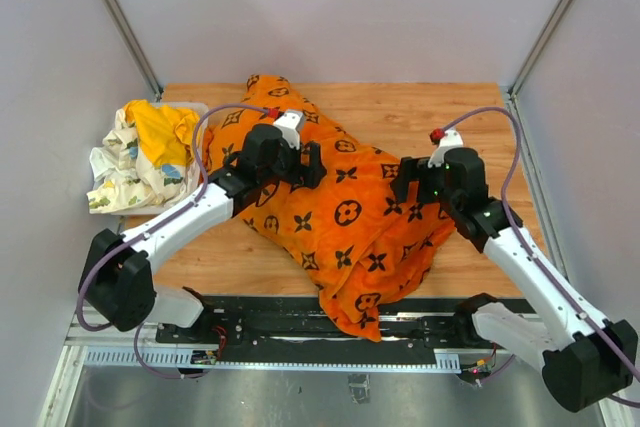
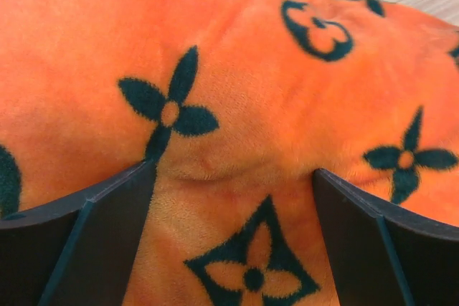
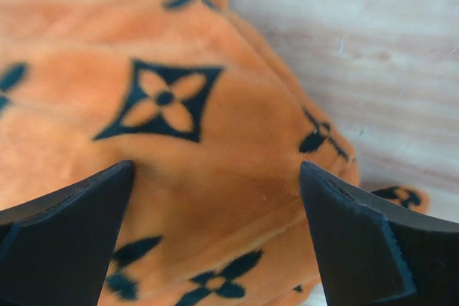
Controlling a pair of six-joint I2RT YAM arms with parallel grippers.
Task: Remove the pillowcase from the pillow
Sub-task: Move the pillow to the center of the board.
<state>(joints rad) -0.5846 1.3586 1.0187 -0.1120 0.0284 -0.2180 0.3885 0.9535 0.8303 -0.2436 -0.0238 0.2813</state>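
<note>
Pillowcase (image 1: 345, 237), one, sits under left gripper (image 1: 318, 165) and right gripper (image 1: 405, 182), the two both spread wide.

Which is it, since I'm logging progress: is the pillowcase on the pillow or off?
On, it seems: the pillowcase lies plump and filled across the table, with no white pillow showing in any view.

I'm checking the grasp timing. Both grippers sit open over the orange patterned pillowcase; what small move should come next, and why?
Probably shut the left gripper: its open fingers straddle a raised fold of the bright orange plush pillowcase with black flower motifs, so closing should pinch fabric.
</note>
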